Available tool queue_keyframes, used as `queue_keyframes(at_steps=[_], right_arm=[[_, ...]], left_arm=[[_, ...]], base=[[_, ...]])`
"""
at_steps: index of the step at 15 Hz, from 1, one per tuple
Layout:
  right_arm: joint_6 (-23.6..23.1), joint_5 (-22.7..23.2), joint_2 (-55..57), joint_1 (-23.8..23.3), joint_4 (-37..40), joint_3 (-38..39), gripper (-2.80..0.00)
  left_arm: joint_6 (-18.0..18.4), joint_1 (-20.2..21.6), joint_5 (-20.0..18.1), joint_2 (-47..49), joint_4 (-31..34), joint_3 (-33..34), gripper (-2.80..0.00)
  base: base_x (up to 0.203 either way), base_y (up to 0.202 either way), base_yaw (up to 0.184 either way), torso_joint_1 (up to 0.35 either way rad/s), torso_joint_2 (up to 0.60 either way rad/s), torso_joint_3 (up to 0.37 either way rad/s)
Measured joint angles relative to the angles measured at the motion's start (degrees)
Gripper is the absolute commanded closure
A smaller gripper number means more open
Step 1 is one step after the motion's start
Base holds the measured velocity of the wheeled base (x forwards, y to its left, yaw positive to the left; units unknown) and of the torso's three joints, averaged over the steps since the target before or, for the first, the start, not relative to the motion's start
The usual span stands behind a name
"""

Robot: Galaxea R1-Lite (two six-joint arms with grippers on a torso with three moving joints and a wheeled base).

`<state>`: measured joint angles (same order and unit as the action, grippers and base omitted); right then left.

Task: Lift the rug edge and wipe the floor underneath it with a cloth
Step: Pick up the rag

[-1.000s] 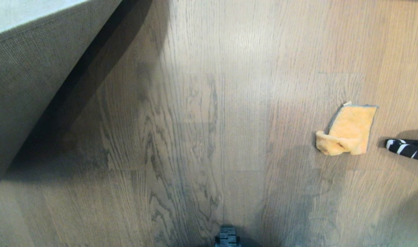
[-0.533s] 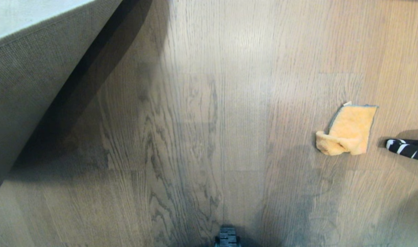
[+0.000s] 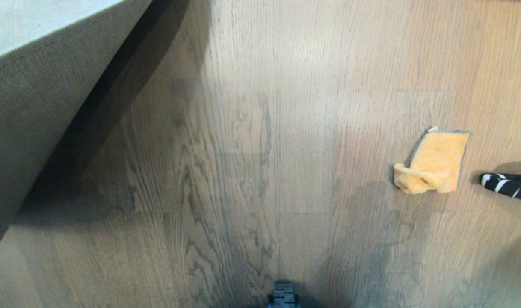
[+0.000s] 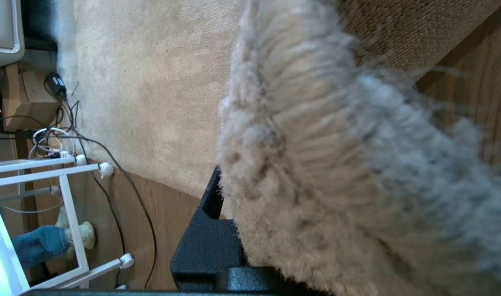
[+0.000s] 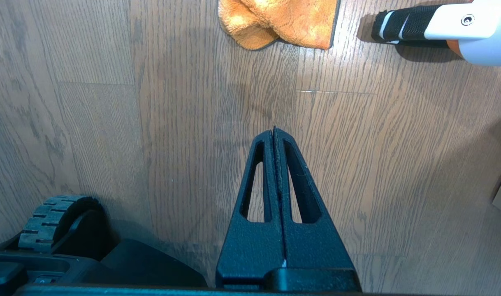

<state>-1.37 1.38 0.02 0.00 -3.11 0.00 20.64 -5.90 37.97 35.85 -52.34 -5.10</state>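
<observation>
One step is done: the left end effector (image 4: 234, 230) grips the rug edge (image 3: 42, 107), raised off the floor (image 3: 260, 149). Wiping remains; the cloth (image 3: 433, 164) lies untouched at right, beyond the right end effector (image 5: 274, 135), clenched and empty.

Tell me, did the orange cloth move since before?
No. The cloth lies in the same spot on the floor, just left of the striped black-and-white thing.

Blurred grey pile of the rug edge (image 4: 337, 172) fills the right half of the left wrist view, hiding all but one black finger of the left gripper (image 4: 217, 230). A black-and-white striped object (image 3: 508, 186) is cut off at the head view's right edge.
</observation>
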Motion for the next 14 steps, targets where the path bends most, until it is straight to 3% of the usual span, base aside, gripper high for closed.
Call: queue_keyframes(at_steps=[9, 14], right_arm=[[-0.01, 0.00, 0.00, 0.00, -0.02, 0.00, 0.00], [-0.01, 0.00, 0.00, -0.05, 0.02, 0.00, 0.00]], left_arm=[[0.06, -0.32, -0.02, 0.00, -0.08, 0.52, 0.00], [0.05, -0.66, -0.10, 0.00, -0.11, 0.55, 0.00]], base=[[0.000, 0.000, 0.000, 0.000, 0.00, 0.000], [0.002, 0.162, -0.004, 0.004, 0.00, 0.003]])
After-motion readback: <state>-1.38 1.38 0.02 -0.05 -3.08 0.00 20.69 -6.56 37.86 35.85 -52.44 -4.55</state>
